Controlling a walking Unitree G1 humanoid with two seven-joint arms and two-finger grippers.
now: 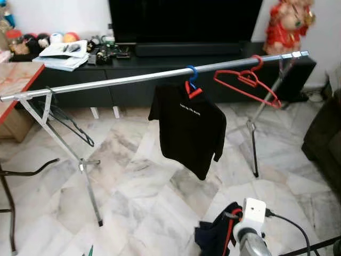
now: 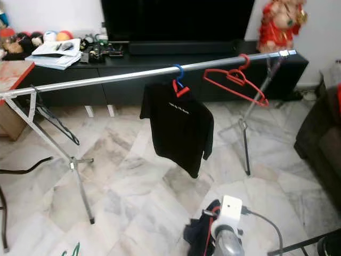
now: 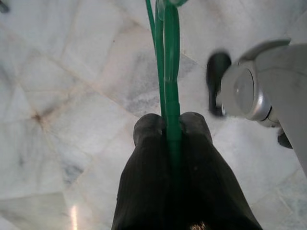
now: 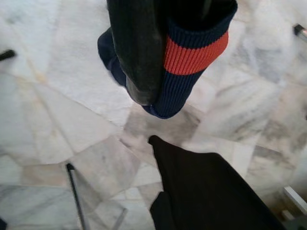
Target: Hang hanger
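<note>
left claw (image 3: 170, 129) is clamped on a green hanger (image 3: 165, 57), fingers (image 3: 148, 143) pinching its wire on both sides, low over the floor. right claw (image 4: 158, 72) grips a navy garment (image 4: 192, 52) w/ a red stripe; the garment (image 1: 216, 234) hangs beside the right arm (image 1: 250, 234).

ahead, a silver rail (image 1: 133, 78) spans the room on folding legs. on it: a black shirt (image 1: 189, 125) on a red hanger w/ blue hook (image 1: 192, 80), a bare red hanger (image 1: 245, 82) nearer the right end, a dark hanger (image 1: 66, 120) hung by the left leg.

floor (image 1: 138, 181) is white-grey marble tile. behind the rail, a low black tv cabinet (image 1: 160, 64) w/ papers (image 1: 64, 53) and clutter, tv (image 1: 184, 21) above, red figurine (image 1: 287, 24) at right. a reddish desk (image 1: 16, 80) at left edge.
</note>
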